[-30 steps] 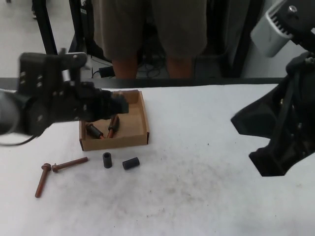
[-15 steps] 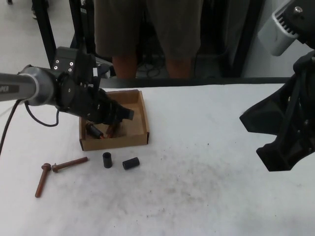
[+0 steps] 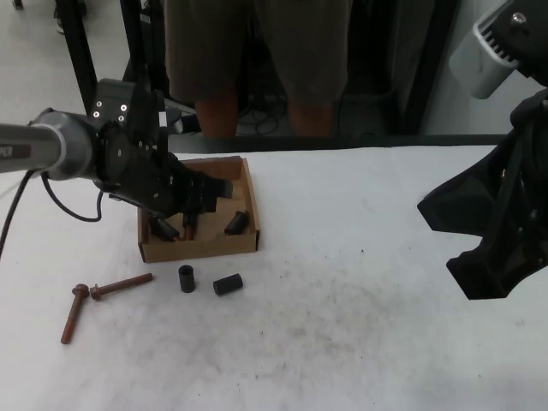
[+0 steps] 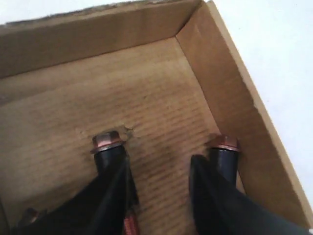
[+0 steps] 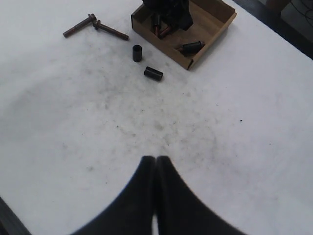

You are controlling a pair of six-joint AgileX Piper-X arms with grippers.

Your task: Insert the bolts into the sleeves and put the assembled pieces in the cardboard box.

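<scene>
A: So, nearest first. Right jaws?
B: Pressed together w/ nothing in them, hanging over bare desk [image 5: 234, 161], well apart from the parts.
A: Then the loose bits?
B: Just in front of the cardboard box [image 3: 197, 246]: an upright sleeve [image 3: 186, 278] & a lying sleeve [image 3: 227, 284]. Further left, a bolt [image 3: 122, 285] & a second bolt [image 3: 73, 312], heads close; couldn't tell if touching.
A: And left jaws?
B: Spread apart, gripping nothing, down inside the box btwn two assembled pieces [image 4: 108, 147] lying on its floor.
A: What could've gone wrong from there?
B: A crooked lift-out prob. would've clipped a piece or the box wall & dragged the box. The lying sleeve looked apt to roll if nudged, and the upright sleeve could've tipped. Grabbing one bolt might've shoved the other.
A: Anything you couldn't see?
B: The left arm [image 3: 60, 150] covered part of the box from above, so piece count was unsure; at least three, I judged. The fingers [image 4: 107, 205] hid the pieces' lower ends, so I couldn't judge if the bolts sat fully in.
</scene>
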